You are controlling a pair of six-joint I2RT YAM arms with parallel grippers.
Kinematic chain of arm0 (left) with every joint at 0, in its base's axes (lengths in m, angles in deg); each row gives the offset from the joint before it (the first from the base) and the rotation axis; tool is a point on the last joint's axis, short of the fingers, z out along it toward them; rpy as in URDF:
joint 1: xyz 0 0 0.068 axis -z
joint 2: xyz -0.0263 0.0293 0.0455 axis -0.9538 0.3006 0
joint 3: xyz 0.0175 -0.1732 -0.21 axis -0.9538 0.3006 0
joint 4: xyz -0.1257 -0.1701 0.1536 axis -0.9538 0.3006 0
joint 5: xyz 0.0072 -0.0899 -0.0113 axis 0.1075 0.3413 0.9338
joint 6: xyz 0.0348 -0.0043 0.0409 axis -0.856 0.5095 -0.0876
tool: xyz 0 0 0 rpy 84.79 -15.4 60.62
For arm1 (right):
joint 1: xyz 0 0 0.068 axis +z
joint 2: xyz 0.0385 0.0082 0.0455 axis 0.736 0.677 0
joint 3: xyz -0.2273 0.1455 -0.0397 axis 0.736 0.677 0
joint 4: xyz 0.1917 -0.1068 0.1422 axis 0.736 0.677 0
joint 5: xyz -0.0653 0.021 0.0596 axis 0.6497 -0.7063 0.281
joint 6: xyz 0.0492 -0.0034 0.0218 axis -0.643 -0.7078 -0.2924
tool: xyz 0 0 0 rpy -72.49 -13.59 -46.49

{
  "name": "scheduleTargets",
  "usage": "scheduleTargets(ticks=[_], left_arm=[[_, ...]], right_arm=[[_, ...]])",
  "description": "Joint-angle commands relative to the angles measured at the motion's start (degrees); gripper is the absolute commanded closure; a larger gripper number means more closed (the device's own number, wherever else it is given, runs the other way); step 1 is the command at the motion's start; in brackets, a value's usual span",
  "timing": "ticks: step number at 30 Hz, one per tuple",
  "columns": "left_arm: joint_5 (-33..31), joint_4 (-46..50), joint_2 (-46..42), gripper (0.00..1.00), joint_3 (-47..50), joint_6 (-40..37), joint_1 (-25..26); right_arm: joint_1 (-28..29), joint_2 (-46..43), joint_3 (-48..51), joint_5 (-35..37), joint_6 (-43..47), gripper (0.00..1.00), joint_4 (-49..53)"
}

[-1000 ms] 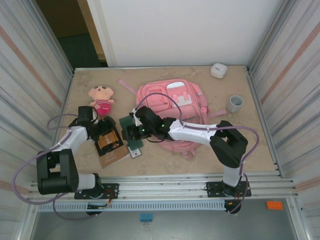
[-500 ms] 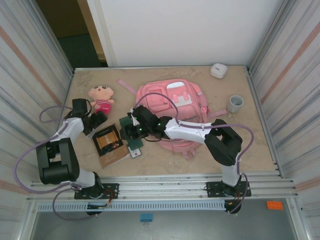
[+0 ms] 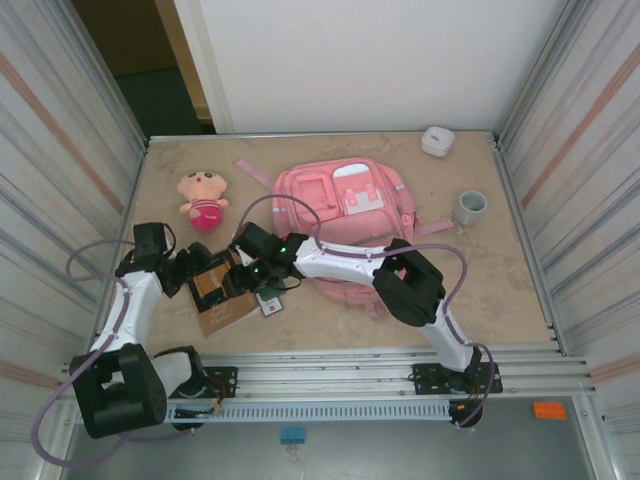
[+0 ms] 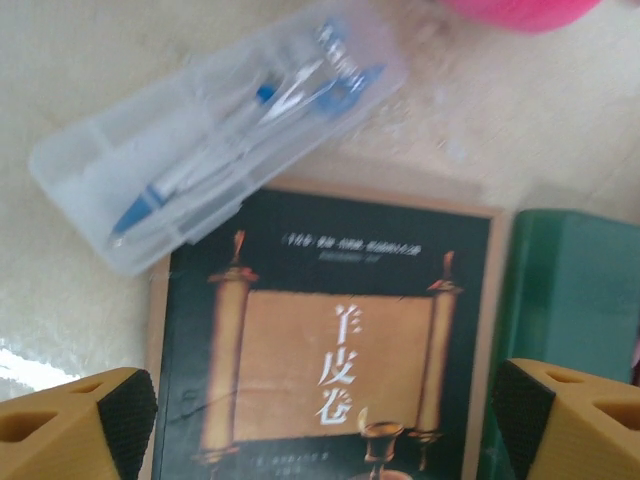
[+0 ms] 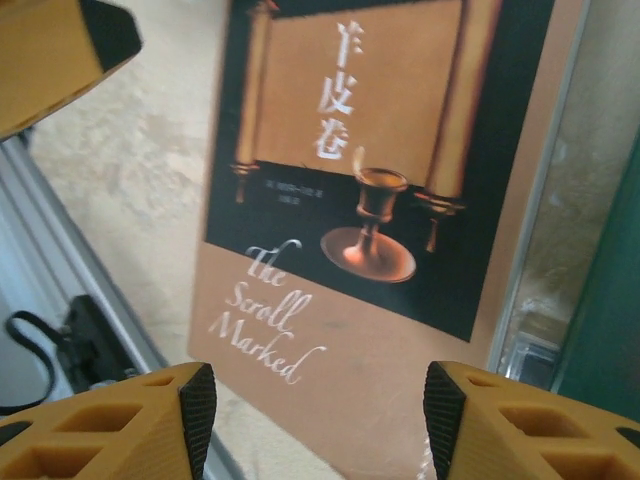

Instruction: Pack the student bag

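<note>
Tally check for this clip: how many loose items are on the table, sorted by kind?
Backpack: 1
Doll: 1
Book: 1
Green flat item, possibly a notebook: 1
Clear pen case: 1
Cup: 1
Small white box: 1
White card: 1
Total: 8

The student bag [image 3: 380, 225] is pink, the book [image 4: 330, 360] black-and-tan.

The white-and-black left arm [image 3: 128, 300] bends at its elbow, left gripper [image 3: 198, 270] aimed rightward, jaws wide apart and empty. The right arm [image 3: 340, 265] stretches far leftward, right gripper [image 3: 240, 282] likewise open-jawed, near the other.
</note>
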Motion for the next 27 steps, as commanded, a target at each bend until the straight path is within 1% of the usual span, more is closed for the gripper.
scheduleTargets(ticks=[1,3,7,10,14,20,24,27], left_arm=[[2.26,1.56,0.44,0.11,0.95,2.49,-0.38],[1.90,0.15,-0.55,0.11,2.61,3.72,-0.43],[0.19,0.55,0.00,0.11,4.01,3.84,-0.44],[-2.67,1.15,0.13,0.07,4.73,4.23,-0.45],[-3.48,0.07,-0.53,0.07,6.52,4.56,-0.43],[0.81,-3.01,2.08,0.10,9.14,6.16,-0.39],[4.84,-4.23,1.80,0.13,10.07,6.37,-0.35],[7.87,-4.66,0.45,0.14,10.61,7.01,-0.38]], right_arm=[[-0.25,4.19,-7.15,2.11,2.79,0.41,10.38],[-0.20,6.60,-11.79,3.42,3.53,0.42,14.29],[-0.33,9.60,-14.86,6.71,4.38,0.42,17.91],[-0.95,11.19,-16.15,5.31,4.58,0.42,19.66],[-1.03,12.90,-17.10,5.32,5.10,0.42,21.02],[-1.04,15.07,-19.14,5.06,6.05,0.47,22.56],[-1.17,14.45,-18.88,9.21,6.53,0.47,24.84],[-2.23,12.72,-16.84,12.19,6.25,0.46,26.07]])
